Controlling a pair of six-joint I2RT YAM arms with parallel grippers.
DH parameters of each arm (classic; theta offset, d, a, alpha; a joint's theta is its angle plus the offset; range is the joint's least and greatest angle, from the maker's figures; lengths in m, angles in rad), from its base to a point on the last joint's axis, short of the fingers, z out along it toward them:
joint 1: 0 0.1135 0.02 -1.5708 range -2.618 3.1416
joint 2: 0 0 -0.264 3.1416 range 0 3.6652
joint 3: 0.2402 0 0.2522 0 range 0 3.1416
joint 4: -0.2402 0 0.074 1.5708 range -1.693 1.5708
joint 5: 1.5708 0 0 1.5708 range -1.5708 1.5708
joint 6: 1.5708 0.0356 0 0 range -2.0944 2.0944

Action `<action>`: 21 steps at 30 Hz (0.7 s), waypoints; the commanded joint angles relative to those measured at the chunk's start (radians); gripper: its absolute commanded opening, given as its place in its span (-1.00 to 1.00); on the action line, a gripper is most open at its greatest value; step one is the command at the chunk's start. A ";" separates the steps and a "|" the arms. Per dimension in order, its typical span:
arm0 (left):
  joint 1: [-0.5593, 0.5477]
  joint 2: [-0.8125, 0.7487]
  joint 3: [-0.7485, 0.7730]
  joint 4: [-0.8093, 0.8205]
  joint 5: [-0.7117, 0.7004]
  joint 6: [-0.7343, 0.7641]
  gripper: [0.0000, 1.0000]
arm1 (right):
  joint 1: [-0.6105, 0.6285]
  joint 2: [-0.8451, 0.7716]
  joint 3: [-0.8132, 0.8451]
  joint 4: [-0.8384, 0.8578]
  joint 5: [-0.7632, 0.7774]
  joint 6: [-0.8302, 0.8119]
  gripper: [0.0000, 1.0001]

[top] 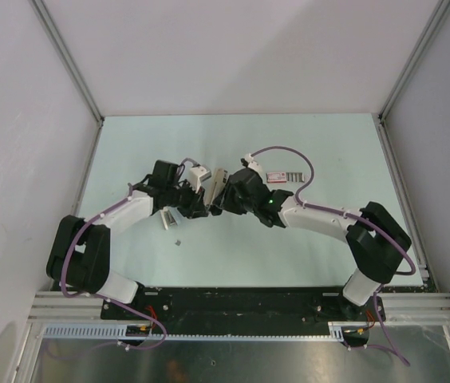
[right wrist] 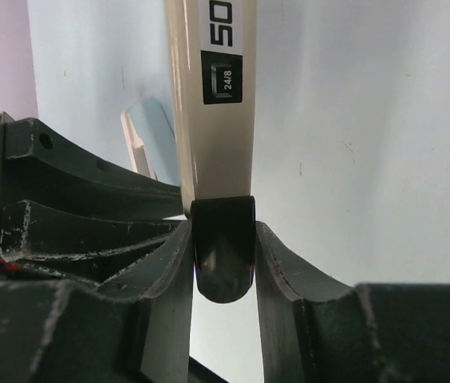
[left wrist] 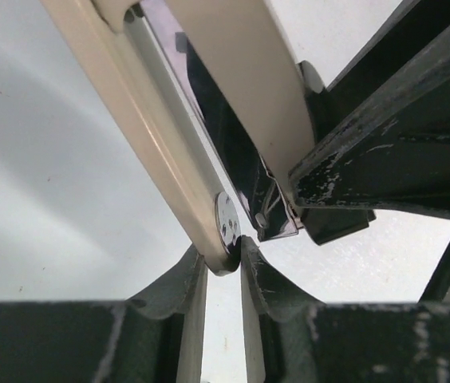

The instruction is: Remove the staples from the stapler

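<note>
A beige stapler (top: 216,183) is held above the table between both grippers, hinged open. My left gripper (top: 196,203) is shut on the end of its lower beige arm, pinching it at a round metal rivet (left wrist: 227,226). The upper beige arm (left wrist: 241,88) and the dark metal staple channel (left wrist: 233,148) spread away above it. My right gripper (top: 222,199) is shut on the black end cap (right wrist: 223,247) of the beige arm (right wrist: 213,128) labelled "24/8". Loose staples show on the table behind the right gripper.
A small red and white staple box (top: 282,176) lies on the table behind the right gripper. A pale flat piece (top: 169,217) lies under the left arm, and also shows in the right wrist view (right wrist: 149,140). A tiny dark speck (top: 178,241) lies nearer the front.
</note>
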 commanded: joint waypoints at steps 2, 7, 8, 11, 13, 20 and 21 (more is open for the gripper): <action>-0.011 -0.029 0.017 0.070 -0.113 0.134 -0.93 | -0.023 -0.115 -0.088 0.062 -0.057 -0.071 -1.00; -0.014 -0.024 0.023 0.091 -0.156 0.160 -0.93 | -0.047 -0.166 -0.153 0.071 -0.102 -0.093 -1.00; -0.014 -0.024 0.023 0.095 -0.164 0.164 -0.93 | -0.053 -0.174 -0.161 0.071 -0.111 -0.097 -1.00; -0.025 -0.032 0.023 0.110 -0.202 0.188 -0.93 | -0.071 -0.194 -0.182 0.070 -0.152 -0.121 -1.00; -0.043 -0.046 0.014 0.133 -0.250 0.217 -0.93 | -0.089 -0.197 -0.189 0.070 -0.205 -0.153 -1.00; -0.166 -0.076 -0.045 0.247 -0.476 0.373 -0.92 | -0.169 -0.204 -0.253 0.120 -0.333 -0.278 -1.00; -0.182 -0.077 -0.057 0.268 -0.505 0.397 -0.93 | -0.176 -0.207 -0.262 0.127 -0.341 -0.290 -1.00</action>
